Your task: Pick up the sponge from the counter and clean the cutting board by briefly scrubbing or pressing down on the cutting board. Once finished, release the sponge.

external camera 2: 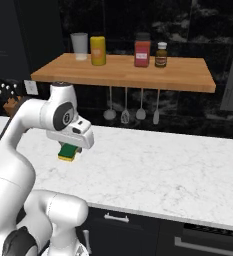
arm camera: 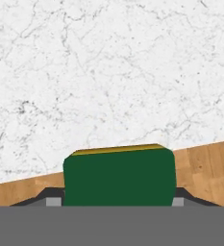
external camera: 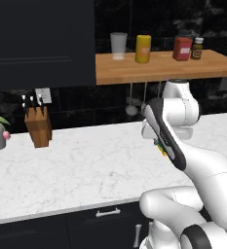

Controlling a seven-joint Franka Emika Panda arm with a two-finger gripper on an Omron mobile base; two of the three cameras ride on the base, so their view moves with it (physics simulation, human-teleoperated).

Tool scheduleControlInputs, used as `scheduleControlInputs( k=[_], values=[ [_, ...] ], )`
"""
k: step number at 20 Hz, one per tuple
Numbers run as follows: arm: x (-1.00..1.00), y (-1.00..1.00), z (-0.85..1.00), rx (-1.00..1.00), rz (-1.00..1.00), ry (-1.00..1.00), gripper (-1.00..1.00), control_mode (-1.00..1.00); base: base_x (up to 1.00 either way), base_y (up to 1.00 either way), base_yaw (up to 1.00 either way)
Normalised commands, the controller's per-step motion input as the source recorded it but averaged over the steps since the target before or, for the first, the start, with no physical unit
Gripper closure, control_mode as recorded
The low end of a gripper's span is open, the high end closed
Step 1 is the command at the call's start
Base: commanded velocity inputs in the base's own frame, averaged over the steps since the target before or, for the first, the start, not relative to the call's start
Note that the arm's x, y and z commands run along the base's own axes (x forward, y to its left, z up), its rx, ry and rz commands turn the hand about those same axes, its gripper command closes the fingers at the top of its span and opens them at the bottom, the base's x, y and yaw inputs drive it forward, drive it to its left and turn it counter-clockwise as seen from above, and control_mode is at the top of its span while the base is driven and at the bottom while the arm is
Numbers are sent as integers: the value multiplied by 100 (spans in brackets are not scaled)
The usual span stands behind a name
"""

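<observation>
Hand view: the gripper is clamped on the sponge, green face up, marble counter beyond. Right base view shows the sponge lifted above the counter, at eight o'clock from the hanging utensils. The arm bends forward, hand pointing down.

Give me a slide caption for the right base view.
End effector holding a green-and-yellow sponge just above the white marble counter, below a wooden shelf of jars.
</observation>
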Motion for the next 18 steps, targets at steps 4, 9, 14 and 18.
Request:
scheduleControlInputs(
  k=[4,9,14,18],
  values=[
    [-32,15,5,-3,0,-5,100,-100,0,0,0],
    [-10,5,14,-1,0,-6,100,-100,0,0,0],
    [0,0,17,0,2,0,100,-100,0,0,0],
    [0,0,16,0,0,0,100,-100,0,0,0]
  ],
)
